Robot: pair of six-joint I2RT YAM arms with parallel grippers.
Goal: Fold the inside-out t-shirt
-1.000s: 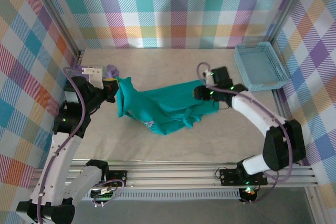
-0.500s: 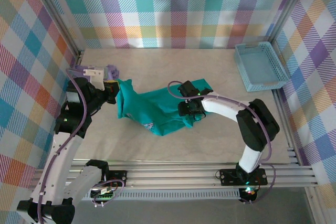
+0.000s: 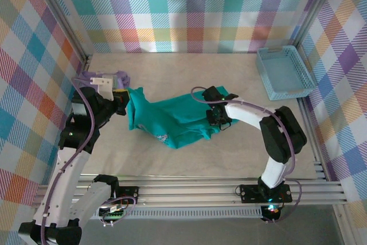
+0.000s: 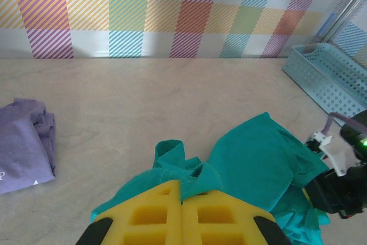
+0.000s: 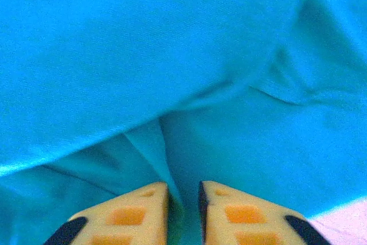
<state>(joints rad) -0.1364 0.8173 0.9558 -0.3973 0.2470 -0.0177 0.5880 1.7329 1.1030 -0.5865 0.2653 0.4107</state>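
Observation:
The inside-out t-shirt (image 3: pixel 172 120) lies crumpled in a teal heap in the middle of the table. My left gripper (image 3: pixel 125 102) is at its left end, shut on a bunched edge of the cloth. In the left wrist view the yellow fingers (image 4: pixel 149 210) of the left gripper (image 4: pixel 182 186) press together with a tuft of the t-shirt (image 4: pixel 258 159) sticking out between them. My right gripper (image 3: pixel 217 120) presses down on the shirt's right part. Seen from the right wrist, the right gripper (image 5: pixel 183 190) has its jaws a little apart, closing over a fold of the t-shirt (image 5: pixel 172 55).
A pale lavender garment (image 3: pixel 117 77) lies bunched at the left wall, just behind my left gripper; it is also at the left in the left wrist view (image 4: pixel 23 142). A light blue basket (image 3: pixel 284 73) stands at the back right (image 4: pixel 330 76). Checked walls surround the table.
My right arm swung in from the right, came down on the shirt's right part, and its jaws narrowed from about half open, not yet shut on a fold. The left gripper held its grip.

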